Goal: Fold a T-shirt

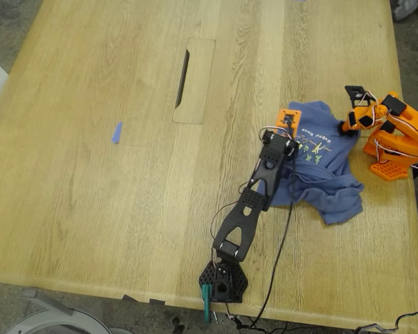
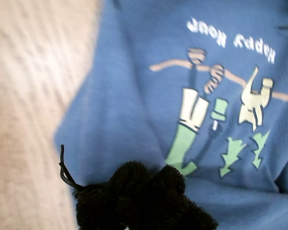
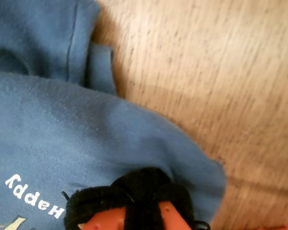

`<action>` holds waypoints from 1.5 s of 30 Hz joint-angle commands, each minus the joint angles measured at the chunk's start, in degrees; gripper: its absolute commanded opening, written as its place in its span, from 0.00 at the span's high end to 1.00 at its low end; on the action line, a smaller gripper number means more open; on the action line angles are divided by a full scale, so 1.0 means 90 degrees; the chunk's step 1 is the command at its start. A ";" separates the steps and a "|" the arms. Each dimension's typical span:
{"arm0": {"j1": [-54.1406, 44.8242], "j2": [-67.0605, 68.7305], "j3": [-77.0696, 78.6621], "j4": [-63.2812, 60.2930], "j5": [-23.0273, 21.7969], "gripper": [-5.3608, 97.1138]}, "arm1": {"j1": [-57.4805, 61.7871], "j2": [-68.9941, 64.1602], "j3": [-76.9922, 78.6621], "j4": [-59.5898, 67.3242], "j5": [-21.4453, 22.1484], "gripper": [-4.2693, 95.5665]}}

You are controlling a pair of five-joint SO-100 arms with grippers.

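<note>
A pale oak desk (image 1: 111,209) fills the exterior view, with grey floor showing past its edges. The T-shirt (image 1: 320,167) lies bunched in a heap near the desk's edge on the exterior view's right, well apart from the long cable slot (image 1: 183,68) cut into the wood. Its chest print (image 2: 216,115) faces up: yellow-green cartoon figures under white lettering, part of which also shows in my second wrist view.

My first end effector (image 1: 284,136), on the black arm (image 1: 247,205), sits on the heap's side nearest the slot. In its wrist view the padded fingertips (image 2: 144,201) rest against the cloth just beside the print, pressed close together; I cannot tell whether fabric is pinched between them.

My second end effector (image 1: 350,125), on the orange arm (image 1: 393,136), meets the heap's opposite side. Its pads (image 3: 134,196) are drawn together over a folded edge, and whether they grip it I cannot tell.

A scrap of blue tape (image 1: 116,132) lies beyond the slot, far from the shirt.
</note>
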 commanded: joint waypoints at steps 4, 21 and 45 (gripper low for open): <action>-0.0771 0.2119 -0.0273 0.0371 -0.0107 0.91 | 0.0303 -0.0430 -0.0781 -0.0459 -0.0078 0.96; 0.1377 0.1563 -0.0264 -0.0088 -0.0225 0.95 | -0.2061 -0.3037 -0.3135 -0.0596 0.0361 0.96; 0.1328 -0.0742 -0.0293 0.0088 -0.0264 0.95 | -0.2773 -0.3643 -0.1133 -0.2285 0.0615 0.96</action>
